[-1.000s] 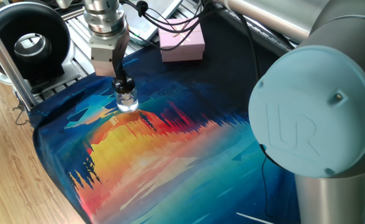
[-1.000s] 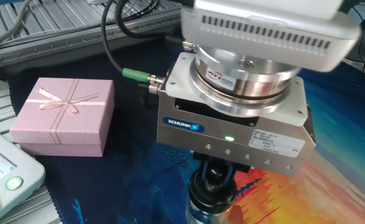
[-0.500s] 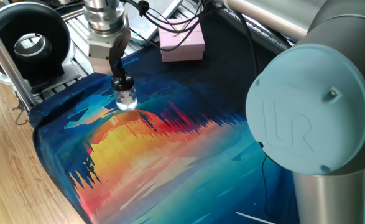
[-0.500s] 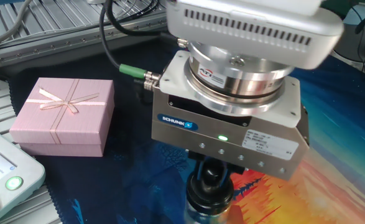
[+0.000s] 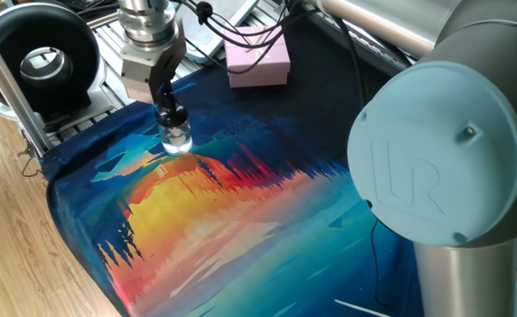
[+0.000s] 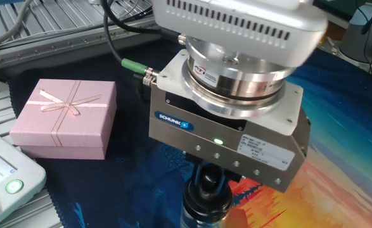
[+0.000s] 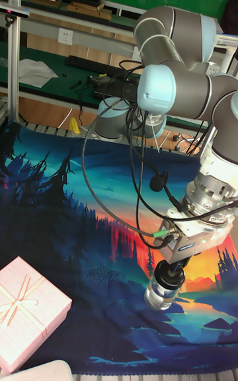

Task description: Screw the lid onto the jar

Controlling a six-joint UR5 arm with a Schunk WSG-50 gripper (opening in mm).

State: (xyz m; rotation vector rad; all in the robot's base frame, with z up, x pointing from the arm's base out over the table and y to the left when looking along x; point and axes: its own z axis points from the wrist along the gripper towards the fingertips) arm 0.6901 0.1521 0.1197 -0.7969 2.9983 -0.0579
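Note:
The jar (image 5: pixel 178 143) (image 7: pixel 159 297) is a tiny clear glass piece held upright above the colourful mat. The black lid (image 5: pixel 171 115) (image 6: pixel 207 197) (image 7: pixel 170 278) sits on its neck. My gripper (image 5: pixel 171 113) (image 6: pixel 208 183) (image 7: pixel 172 274) hangs straight above the jar and is shut on the lid, its fingers clamped around the knob. In the other fixed view the gripper's square body (image 6: pixel 230 136) hides most of the jar; only the lid and the top of the glass show below it.
A pink gift box (image 5: pixel 258 60) (image 6: pixel 65 118) (image 7: pixel 26 311) lies on the dark cloth behind the jar. A black round device (image 5: pixel 40 60) stands at the table's corner. The arm's large grey joint (image 5: pixel 434 167) fills the right foreground. A control panel (image 6: pixel 2 177) sits at the left edge.
The gripper body has turned about its vertical axis while staying over the jar; in the other fixed view its housing and green connector have swung leftward. The jar has stayed in its grip.

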